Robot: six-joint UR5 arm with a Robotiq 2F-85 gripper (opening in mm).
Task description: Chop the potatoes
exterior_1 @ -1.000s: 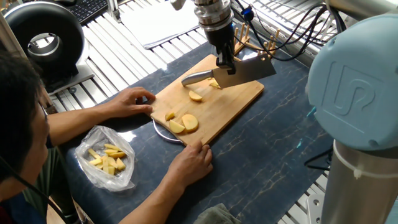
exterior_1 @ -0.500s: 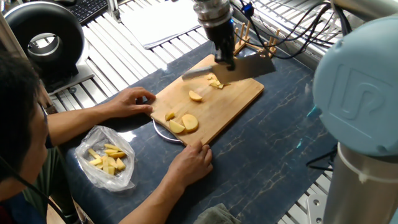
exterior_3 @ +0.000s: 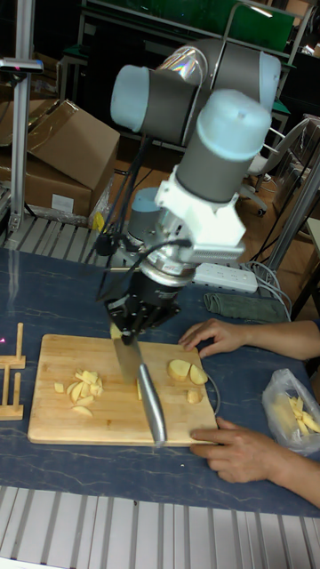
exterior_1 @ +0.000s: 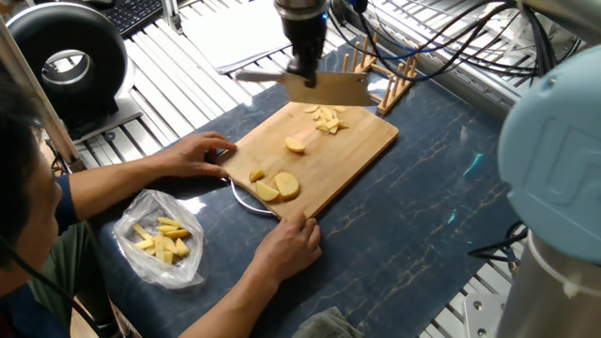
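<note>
Fingers clamping knife, hovering clear above board. Uncut potatoes lying well toward the person's hands, beyond chopped pile.

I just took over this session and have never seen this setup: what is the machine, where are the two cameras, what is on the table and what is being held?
A single robot arm whose gripper clamps a kitchen knife, raised above a wooden cutting board. One camera looks from beside the person; the tall one faces the arm from across the table. On the board lie chopped potato bits and larger potato pieces. A person's hands steady the board. A plastic bag of yellow sticks sits beside it, a wooden rack behind.
</note>
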